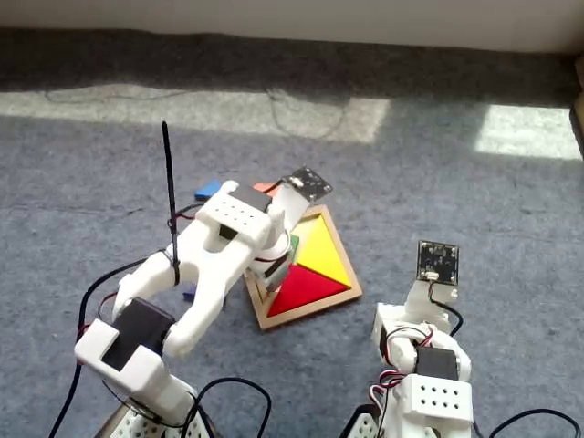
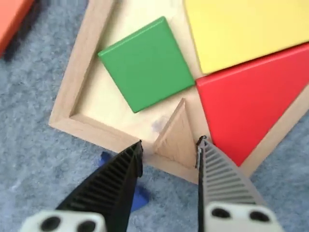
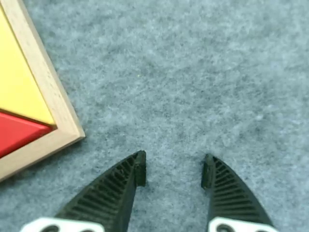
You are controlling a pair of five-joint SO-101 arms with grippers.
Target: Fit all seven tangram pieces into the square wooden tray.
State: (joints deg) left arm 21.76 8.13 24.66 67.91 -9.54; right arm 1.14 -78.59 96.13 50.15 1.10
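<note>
The square wooden tray (image 2: pixel 72 89) holds a green square (image 2: pixel 147 63), a big yellow triangle (image 2: pixel 241 34) and a big red triangle (image 2: pixel 251 101). A small wood-coloured triangle (image 2: pixel 176 137) lies against the tray's rim beside the red one. My left gripper (image 2: pixel 169 151) is open just above it, one finger on each side. From overhead the left arm stretches over the tray (image 1: pixel 310 312). My right gripper (image 3: pixel 174 169) is open over bare carpet, close to the tray's corner (image 3: pixel 53 104). An orange piece (image 2: pixel 12 19) and a blue piece (image 2: pixel 140 198) lie outside the tray.
Grey carpet covers the floor. A blue piece (image 1: pixel 208 192) and an orange piece (image 1: pixel 265 187) lie beyond the tray, and another blue piece (image 1: pixel 189 294) sits under the left arm. Open carpet stretches to the right of the tray.
</note>
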